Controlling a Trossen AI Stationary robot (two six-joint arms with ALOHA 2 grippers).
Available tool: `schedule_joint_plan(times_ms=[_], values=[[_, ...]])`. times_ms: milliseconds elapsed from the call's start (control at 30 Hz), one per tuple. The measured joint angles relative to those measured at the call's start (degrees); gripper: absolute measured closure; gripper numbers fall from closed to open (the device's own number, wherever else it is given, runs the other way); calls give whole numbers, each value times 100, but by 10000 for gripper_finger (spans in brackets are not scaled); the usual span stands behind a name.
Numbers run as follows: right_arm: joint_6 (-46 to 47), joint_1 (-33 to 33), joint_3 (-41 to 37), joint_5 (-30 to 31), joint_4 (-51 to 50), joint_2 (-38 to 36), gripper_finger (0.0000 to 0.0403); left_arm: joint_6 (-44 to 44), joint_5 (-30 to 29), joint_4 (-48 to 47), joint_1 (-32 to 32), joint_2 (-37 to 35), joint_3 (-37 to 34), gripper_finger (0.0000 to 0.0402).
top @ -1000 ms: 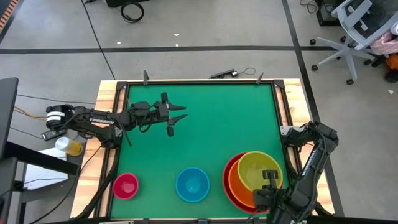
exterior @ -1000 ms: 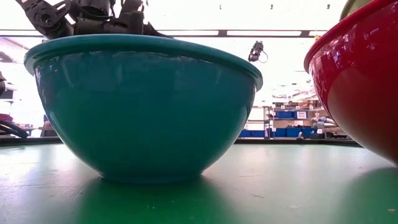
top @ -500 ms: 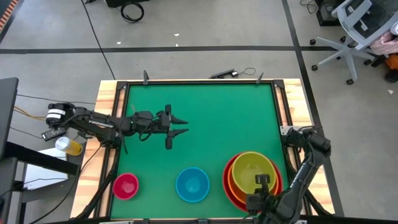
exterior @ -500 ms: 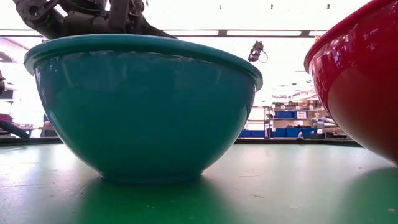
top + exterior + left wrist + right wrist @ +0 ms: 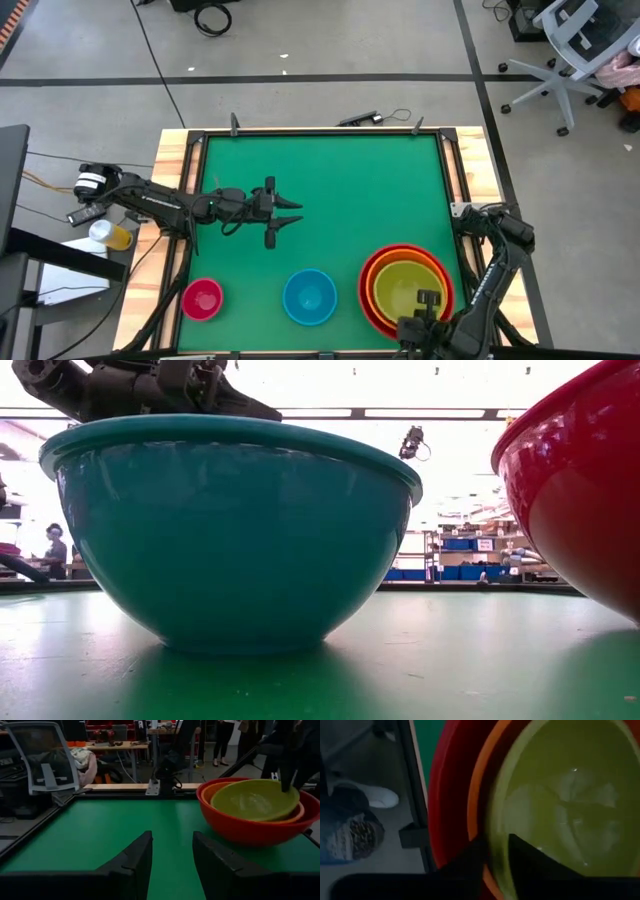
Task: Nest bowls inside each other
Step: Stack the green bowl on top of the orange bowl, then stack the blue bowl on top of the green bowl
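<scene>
The yellow-green bowl (image 5: pixel 400 285) sits inside the orange bowl (image 5: pixel 371 292), which sits inside the red bowl (image 5: pixel 362 272) at the table's near right. In the left wrist view the yellow-green bowl (image 5: pixel 252 797) is tilted, its near side raised. My right gripper (image 5: pixel 428 300) is at that near rim, pointing down. The blue bowl (image 5: pixel 309 297) stands on its base at the near middle and the pink bowl (image 5: pixel 202 299) at the near left. My left gripper (image 5: pixel 288 212) hovers open and level over the table's left middle, holding nothing. My right gripper has the yellow-green bowl's near rim (image 5: pixel 497 830) between its two fingers, one finger (image 5: pixel 530 857) inside the bowl and the other outside. It comes from above, pointing down. The bowl rests in the orange bowl, its held side a little higher.
A raised black frame (image 5: pixel 320 131) borders the green mat, with wooden boards outside it. The mat's middle and far half are bare green. The red bowl (image 5: pixel 580 490) and the blue bowl (image 5: pixel 230 530) fill the low view; a person (image 5: pixel 55 545) is far behind.
My right gripper has sunk and shifted toward the near edge, setting the yellow-green bowl down into the orange one, where it now lies nearly centred. My left gripper has swung toward the table's near edge, staying open.
</scene>
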Motion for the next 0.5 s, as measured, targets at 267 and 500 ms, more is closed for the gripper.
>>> schedule_joint_plan(times_ms=[267,500], values=[[81,-173,-2,-422,1,0,195,79,-88,1,6,0,0,258],[177,-212,93,-52,-223,-266,185,64,-154,4,50,0,0,257]])
